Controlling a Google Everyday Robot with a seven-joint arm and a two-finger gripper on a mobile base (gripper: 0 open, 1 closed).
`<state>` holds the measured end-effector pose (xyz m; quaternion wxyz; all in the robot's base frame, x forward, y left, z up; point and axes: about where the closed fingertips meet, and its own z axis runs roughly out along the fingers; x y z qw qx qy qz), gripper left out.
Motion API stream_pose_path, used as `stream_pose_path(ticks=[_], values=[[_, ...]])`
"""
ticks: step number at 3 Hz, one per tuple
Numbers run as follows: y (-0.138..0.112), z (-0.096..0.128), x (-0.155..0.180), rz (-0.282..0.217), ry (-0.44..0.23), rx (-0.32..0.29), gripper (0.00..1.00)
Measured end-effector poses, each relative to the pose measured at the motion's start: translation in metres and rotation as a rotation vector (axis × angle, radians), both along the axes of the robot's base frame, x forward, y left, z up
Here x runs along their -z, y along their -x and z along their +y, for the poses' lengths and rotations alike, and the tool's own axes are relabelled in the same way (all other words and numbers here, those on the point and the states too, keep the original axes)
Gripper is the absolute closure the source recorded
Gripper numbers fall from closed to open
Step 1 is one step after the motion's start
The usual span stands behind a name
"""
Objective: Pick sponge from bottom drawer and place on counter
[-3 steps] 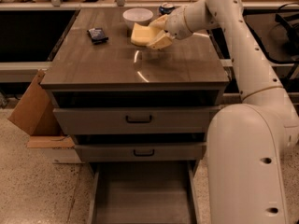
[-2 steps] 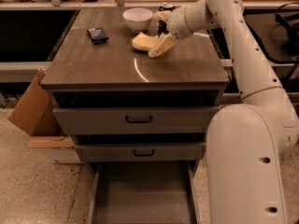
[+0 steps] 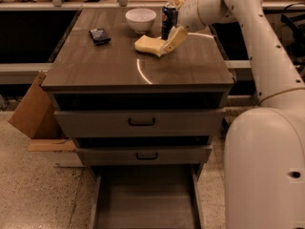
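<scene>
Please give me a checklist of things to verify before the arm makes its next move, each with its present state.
1. Sponge rests on the counter: ok.
2. Tool free of the sponge: cannot tell; it sits at the sponge's right end.
3. Bottom drawer open, no sponge in it: ok.
4. Can upright, close behind the tool: ok, mind it.
5. Bowl and dark packet apart from the sponge: ok.
</scene>
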<state>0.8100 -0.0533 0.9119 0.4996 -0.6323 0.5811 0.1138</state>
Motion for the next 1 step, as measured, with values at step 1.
stream_pose_path(ticks=[1], values=[[0.0095, -0.0287, -0.0315, -0.084, -0.02, 0.066, 0.0]])
